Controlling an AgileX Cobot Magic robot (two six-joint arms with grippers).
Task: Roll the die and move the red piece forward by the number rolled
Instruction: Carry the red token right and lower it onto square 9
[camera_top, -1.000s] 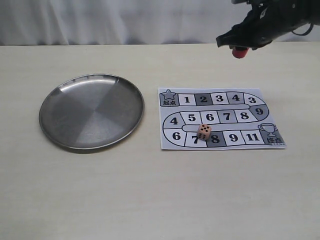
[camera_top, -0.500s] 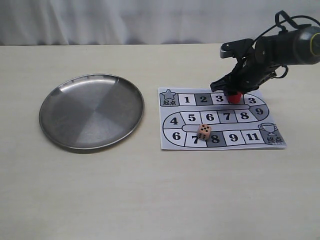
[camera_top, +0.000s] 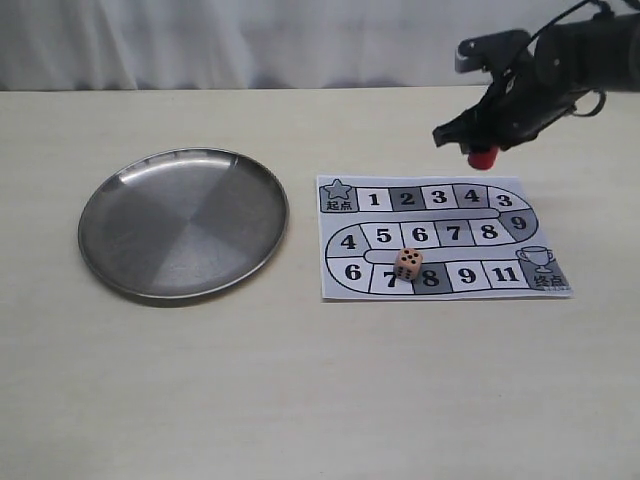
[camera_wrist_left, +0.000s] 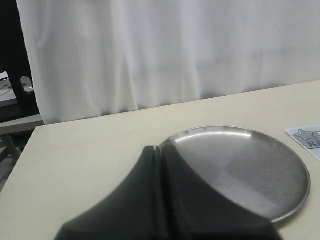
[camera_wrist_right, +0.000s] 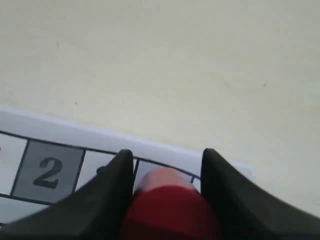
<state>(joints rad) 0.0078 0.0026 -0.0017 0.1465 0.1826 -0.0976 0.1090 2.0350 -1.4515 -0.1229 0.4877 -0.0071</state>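
Note:
The red piece (camera_top: 484, 158) hangs in the air above the far edge of the paper game board (camera_top: 440, 237), held between the fingers of my right gripper (camera_top: 480, 152). The right wrist view shows that gripper (camera_wrist_right: 167, 160) shut on the red piece (camera_wrist_right: 170, 207), over the board's top row near square 2. The die (camera_top: 407, 264), pale wood with dark pips, rests on the board between squares 7 and 8 of the bottom row. My left gripper (camera_wrist_left: 161, 150) is shut and empty, hovering near the steel plate (camera_wrist_left: 240, 170); it does not show in the exterior view.
A round steel plate (camera_top: 183, 222) lies on the table left of the board. The board (camera_wrist_left: 307, 140) shows its star corner in the left wrist view. A white curtain hangs behind the table's far edge.
Half a second ago the red piece was down at the board near squares 3 and 4. The right gripper has since lifted it up and back off the board.

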